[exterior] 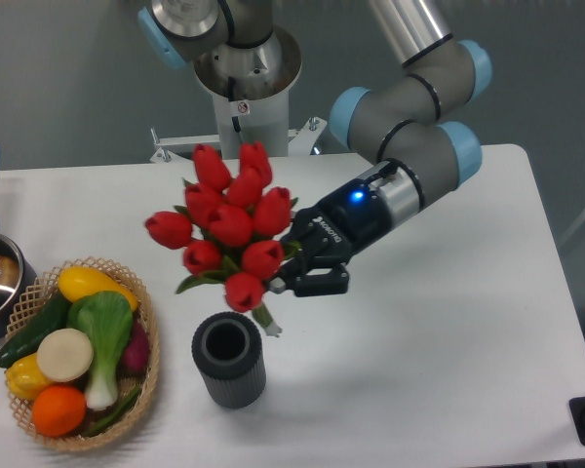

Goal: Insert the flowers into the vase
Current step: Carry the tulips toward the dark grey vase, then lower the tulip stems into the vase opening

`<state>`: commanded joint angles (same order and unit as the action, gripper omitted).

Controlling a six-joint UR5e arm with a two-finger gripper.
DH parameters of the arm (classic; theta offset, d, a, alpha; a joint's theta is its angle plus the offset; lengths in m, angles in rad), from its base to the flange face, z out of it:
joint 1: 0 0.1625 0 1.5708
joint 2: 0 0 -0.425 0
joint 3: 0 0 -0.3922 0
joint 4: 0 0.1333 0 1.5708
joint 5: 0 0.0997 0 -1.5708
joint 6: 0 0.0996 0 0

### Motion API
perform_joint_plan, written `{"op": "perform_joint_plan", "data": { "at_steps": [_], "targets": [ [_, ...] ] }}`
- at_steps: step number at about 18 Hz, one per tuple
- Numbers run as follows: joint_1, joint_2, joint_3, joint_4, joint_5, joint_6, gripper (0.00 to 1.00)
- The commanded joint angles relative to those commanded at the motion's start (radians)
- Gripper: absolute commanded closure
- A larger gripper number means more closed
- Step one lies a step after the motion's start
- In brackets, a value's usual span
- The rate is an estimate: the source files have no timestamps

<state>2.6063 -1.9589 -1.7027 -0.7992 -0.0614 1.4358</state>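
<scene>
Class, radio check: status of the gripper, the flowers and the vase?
Gripper shut on flowers, held tilted above table. Stem tip beside vase rim, not yet inside. Vase upright, mouth clear. Basket to its left, apart.
</scene>
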Motion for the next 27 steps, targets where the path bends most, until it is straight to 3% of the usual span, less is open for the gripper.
{"op": "perform_joint_plan", "data": {
  "at_steps": [22,27],
  "targets": [
    [-0.041,-0.060,-0.040,0.000,0.002,0.003,0.74],
    [-0.034,-0.112,-0.041,0.002,0.003,0.037,0.74]
  ]
}}
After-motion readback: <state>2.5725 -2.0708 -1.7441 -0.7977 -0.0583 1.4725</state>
